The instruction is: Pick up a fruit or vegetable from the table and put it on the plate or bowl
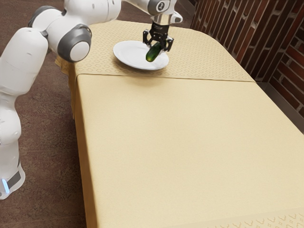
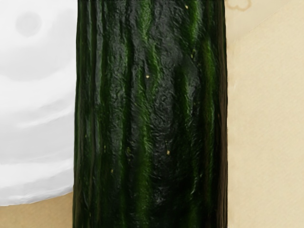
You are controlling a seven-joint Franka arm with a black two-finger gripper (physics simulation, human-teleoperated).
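Gripper (image 1: 158, 44) is holding cucumber (image 1: 153, 52) over plate (image 1: 126, 51).
Jaws are clamping the cucumber; tan cloth (image 1: 166, 142) is covering the table beside brick wall (image 1: 247, 28).

The cucumber (image 1: 153, 53) hangs in the hand (image 1: 157, 46) over the plate (image 1: 128, 51) on the table (image 1: 190, 142).

Glossy, wrinkled cucumber (image 2: 152, 114), smooth white plate (image 1: 128, 52), matt woven-look tablecloth (image 1: 180, 142), rough brick wall (image 1: 247, 28)
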